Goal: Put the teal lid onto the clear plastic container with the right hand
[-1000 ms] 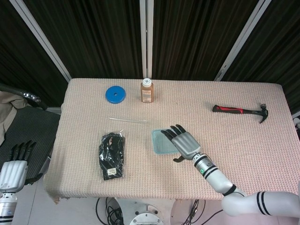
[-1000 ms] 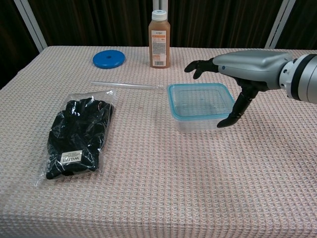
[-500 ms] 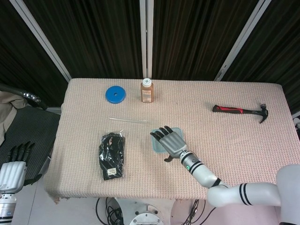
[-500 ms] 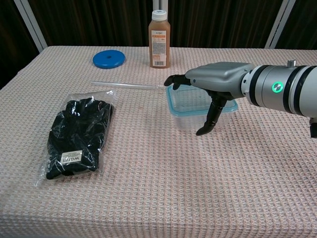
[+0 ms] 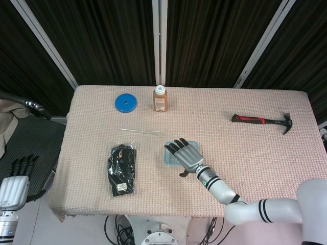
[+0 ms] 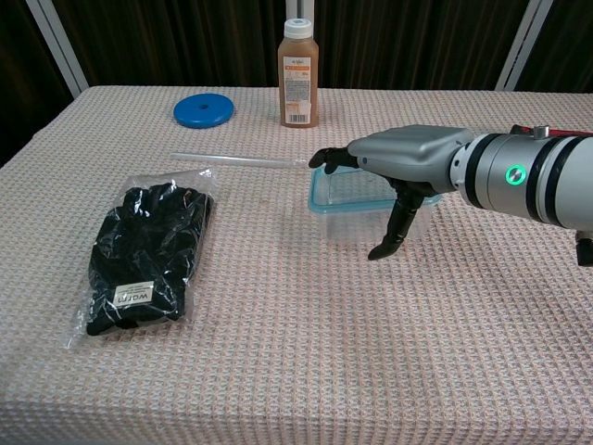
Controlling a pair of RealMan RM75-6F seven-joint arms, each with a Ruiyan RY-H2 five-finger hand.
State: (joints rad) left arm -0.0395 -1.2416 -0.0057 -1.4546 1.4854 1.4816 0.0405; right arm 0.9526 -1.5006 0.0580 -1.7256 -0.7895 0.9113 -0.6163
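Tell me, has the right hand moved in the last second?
Yes. The right hand slid leftward over the clear container, toward the packaged gloves.

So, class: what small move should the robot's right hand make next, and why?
Probably press the right hand straight down. It is spread flat over the teal lid, which already lies on the container but may not be fully seated.

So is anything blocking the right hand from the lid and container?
Nothing visible does. The right hand is flat over the teal lid, which already sits on the clear container. The bottle and clear rod lie farther back.
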